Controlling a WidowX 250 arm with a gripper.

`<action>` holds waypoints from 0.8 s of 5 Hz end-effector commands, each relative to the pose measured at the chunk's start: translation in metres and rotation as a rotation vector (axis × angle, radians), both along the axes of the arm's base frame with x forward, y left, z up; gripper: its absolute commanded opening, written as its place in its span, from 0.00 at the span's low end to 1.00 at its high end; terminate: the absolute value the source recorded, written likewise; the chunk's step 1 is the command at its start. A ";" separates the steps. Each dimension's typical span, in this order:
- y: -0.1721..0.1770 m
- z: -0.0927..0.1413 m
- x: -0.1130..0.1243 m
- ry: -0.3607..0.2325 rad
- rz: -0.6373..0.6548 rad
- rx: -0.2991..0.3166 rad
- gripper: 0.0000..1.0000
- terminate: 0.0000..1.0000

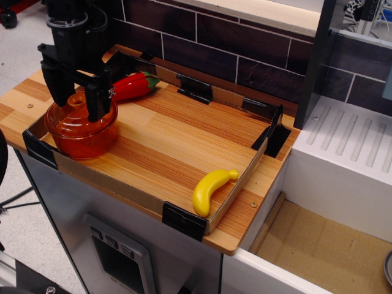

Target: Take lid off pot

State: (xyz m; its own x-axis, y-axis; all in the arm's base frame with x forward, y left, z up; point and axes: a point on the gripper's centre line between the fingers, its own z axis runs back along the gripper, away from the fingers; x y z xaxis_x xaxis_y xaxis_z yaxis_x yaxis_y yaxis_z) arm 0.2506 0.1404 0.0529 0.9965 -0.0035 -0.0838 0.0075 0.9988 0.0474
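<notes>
Orange lid (pixel 78 113) on pot (pixel 82 138), tool (pixel 78 103) straddling knob

Orange pot (pixel 79 139), yellow banana (pixel 210 190)

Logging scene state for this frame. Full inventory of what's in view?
lid: 1, translucent orange, on the pot, knob between the gripper fingers
pot: 1, translucent orange, near-left corner of the tray
pepper: 1, red with green stem, back left, behind the pot
banana: 1, yellow, near-right corner of the tray
tray: 1, wooden board with cardboard rim and black corner clips, on the counter
drainer: 1, white, ridged, right of the tray
gripper: 1, black, open, fingers straddling the lid knob
</notes>
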 end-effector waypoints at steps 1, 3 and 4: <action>0.005 -0.008 0.006 0.017 0.001 0.019 0.00 0.00; 0.018 0.016 -0.001 0.015 0.040 0.042 0.00 0.00; 0.023 0.045 0.000 -0.002 0.047 0.101 0.00 0.00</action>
